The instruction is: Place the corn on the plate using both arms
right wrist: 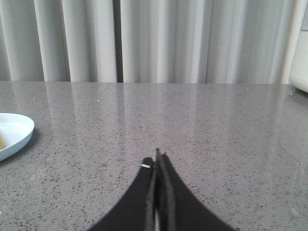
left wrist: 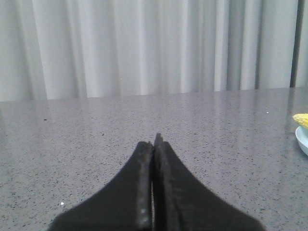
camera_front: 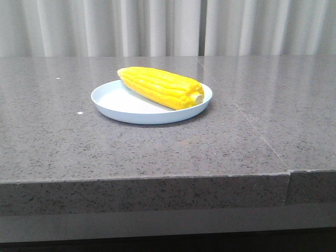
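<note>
- Front edge of the grey speckled table point(camera_front: 157, 152) sits closest to the front camera; a seam runs back across its right part.
- Plate point(camera_front: 113, 102) sits on the table, a bit left of centre, well back from the edge.
- Corn point(camera_front: 160, 86) lies on the plate, angled: tapered tip toward back-left, pale stub toward front-right, right at the plate rim.
- Neither arm shows in the front view.
- Left gripper point(left wrist: 155, 139): black fingers point(left wrist: 142, 163) pressed together, nothing between them, high over bare table. Plate edge and corn tip just peek in at the frame edge, well apart from the gripper.
- Right gripper point(right wrist: 157, 156): fingers point(right wrist: 168, 183) also pressed together, nothing pinched. Small white fleck near the tip. Plate edge visible at the side of the frame, well apart.
- Pale curtain point(camera_front: 105, 26) hangs behind the table in all views.
- White object point(right wrist: 301, 67) cut off at the edge of the right wrist view; can't tell what it is.
</note>
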Action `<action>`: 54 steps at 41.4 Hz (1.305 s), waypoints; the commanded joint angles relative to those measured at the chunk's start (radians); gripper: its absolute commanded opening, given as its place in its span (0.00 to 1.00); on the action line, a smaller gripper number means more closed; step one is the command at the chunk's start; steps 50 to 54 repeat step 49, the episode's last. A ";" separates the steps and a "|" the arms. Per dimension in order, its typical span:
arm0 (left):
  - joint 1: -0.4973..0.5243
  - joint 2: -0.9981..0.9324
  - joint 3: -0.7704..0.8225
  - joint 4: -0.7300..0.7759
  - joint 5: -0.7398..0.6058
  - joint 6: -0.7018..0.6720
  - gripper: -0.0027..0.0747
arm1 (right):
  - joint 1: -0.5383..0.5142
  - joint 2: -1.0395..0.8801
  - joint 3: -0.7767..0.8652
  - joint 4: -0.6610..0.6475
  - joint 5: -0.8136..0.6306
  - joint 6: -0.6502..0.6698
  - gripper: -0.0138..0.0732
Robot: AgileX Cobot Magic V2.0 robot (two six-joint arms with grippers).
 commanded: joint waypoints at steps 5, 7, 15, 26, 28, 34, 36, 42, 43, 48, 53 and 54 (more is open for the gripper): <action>-0.006 -0.019 0.003 0.000 -0.086 -0.008 0.01 | -0.006 -0.011 -0.016 -0.003 -0.088 -0.006 0.02; -0.006 -0.019 0.003 0.000 -0.086 -0.008 0.01 | -0.006 -0.011 -0.016 0.001 -0.088 -0.003 0.02; -0.006 -0.019 0.003 0.000 -0.086 -0.008 0.01 | -0.006 -0.011 -0.016 0.004 -0.087 0.041 0.02; -0.006 -0.019 0.003 0.000 -0.086 -0.008 0.01 | -0.006 -0.011 -0.016 0.004 -0.087 0.042 0.02; -0.006 -0.019 0.003 0.000 -0.086 -0.008 0.01 | -0.006 -0.011 -0.016 0.004 -0.087 0.042 0.02; -0.006 -0.019 0.003 0.000 -0.086 -0.008 0.01 | -0.006 -0.011 -0.016 0.004 -0.087 0.042 0.02; -0.006 -0.019 0.003 0.000 -0.086 -0.008 0.01 | -0.006 -0.011 -0.016 0.004 -0.087 0.042 0.02; -0.006 -0.019 0.003 0.000 -0.086 -0.008 0.01 | -0.006 -0.011 -0.016 0.004 -0.087 0.042 0.02; -0.006 -0.019 0.003 0.000 -0.086 -0.008 0.01 | -0.006 -0.011 -0.016 0.004 -0.087 0.042 0.02; -0.006 -0.019 0.003 0.000 -0.086 -0.008 0.01 | -0.006 -0.011 -0.016 0.004 -0.087 0.042 0.02; -0.006 -0.019 0.003 0.000 -0.086 -0.008 0.01 | -0.006 -0.011 -0.016 0.004 -0.087 0.042 0.02; -0.006 -0.019 0.003 0.000 -0.086 -0.008 0.01 | -0.006 -0.011 -0.016 0.004 -0.087 0.042 0.02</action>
